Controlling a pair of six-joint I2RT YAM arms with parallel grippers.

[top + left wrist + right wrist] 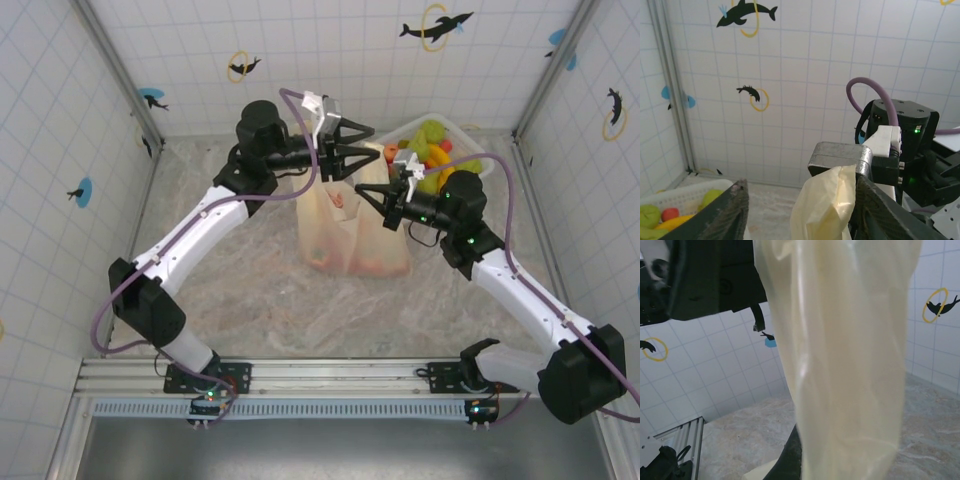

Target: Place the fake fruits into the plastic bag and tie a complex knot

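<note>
The cream-yellow plastic bag (352,232) stands at mid-table, its top drawn upward. Reddish shapes show through its film; I cannot tell fruits from print. Green, yellow and orange fake fruits (436,150) lie in the white basket (478,152) behind it. My left gripper (372,147) is open above the bag's top. In the left wrist view its jaws (801,187) stand wide, with a bunched handle strip (827,205) hanging between them near the right finger (875,212). My right gripper (372,192) is shut on the bag's handle. That film (850,365) hangs in front of its dark finger (792,462).
Tiled walls with dolphin stickers close in the table on three sides. The basket sits in the back right corner. Both arms reach in toward the bag, their grippers close together, and purple cables loop above them. Bare marble tabletop (260,290) lies in front of the bag.
</note>
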